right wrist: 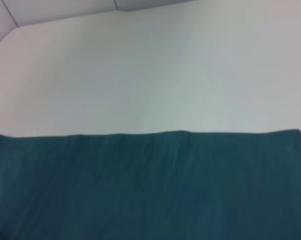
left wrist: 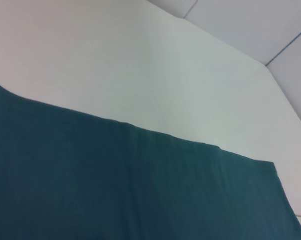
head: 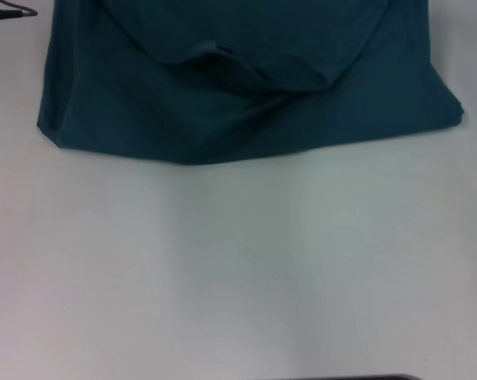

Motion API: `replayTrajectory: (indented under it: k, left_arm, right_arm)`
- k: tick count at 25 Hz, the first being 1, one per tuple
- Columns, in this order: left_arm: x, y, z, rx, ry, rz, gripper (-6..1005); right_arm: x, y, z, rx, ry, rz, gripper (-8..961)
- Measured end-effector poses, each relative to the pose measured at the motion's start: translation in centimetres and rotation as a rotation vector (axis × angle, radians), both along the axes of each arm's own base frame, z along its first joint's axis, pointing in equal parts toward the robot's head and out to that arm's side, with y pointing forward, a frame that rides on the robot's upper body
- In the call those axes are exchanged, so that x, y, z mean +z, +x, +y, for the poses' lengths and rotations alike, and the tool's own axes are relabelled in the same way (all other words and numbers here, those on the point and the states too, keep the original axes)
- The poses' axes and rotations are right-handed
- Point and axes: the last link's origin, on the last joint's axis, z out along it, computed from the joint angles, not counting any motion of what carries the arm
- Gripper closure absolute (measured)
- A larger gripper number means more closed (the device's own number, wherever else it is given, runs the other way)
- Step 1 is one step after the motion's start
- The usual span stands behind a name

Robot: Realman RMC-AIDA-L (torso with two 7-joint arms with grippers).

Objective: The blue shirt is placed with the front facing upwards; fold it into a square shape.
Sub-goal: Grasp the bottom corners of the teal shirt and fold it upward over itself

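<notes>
- The shirt lies at the far side of the white desk, its top running out of the head view; the near half of the desk is bare.
- It is already partly folded: a curved layer of cloth lies over the lower body, with a puckered ridge near the middle where the fabric bunches.
- Its near edge is roughly straight but dips to a shallow point left of centre, with a rounded corner on the left and a sharper, layered one on the right.
- No lettering or neck label shows in any view.
- Neither end effector appears in any view, so I cannot tell whether the left or right fingers are apart or together.
- Both wrist views look down on the shirt and its straight edge against the desk, which suggests the arms hang above the cloth.
- Handling, as a judgement: the shirt looks light, soft and limp, so it will sag and drag when lifted and crease easily; it is not fragile.
- The layered cloth may slide apart, so a pinch should catch every layer.
- The best holds look to be the two near corners, one per arm, lifted together to carry the near edge over evenly.
- The central pucker would likely want smoothing first.
</notes>
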Motion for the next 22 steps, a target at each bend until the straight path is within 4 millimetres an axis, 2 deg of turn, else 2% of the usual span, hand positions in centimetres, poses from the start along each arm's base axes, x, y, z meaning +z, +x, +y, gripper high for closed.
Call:
replayTrajectory:
  k: [10,17,22]
  left_arm:
    - [0.2,-0.3,0.5,0.043,0.045,0.0,978]
    - [0.5,-1.1,0.6,0.082,0.089,0.0,975]
    - [0.1,-0.9,0.7,0.072,0.086,0.018,972]
  right_arm:
    - [-0.2,-0.8,0.8,0.019,0.048,-0.01,914]
    - [0.0,-0.5,1.2,0.014,0.112,-0.008,914]
    - [-0.5,-0.9,1.3,0.026,0.098,-0.025,913]
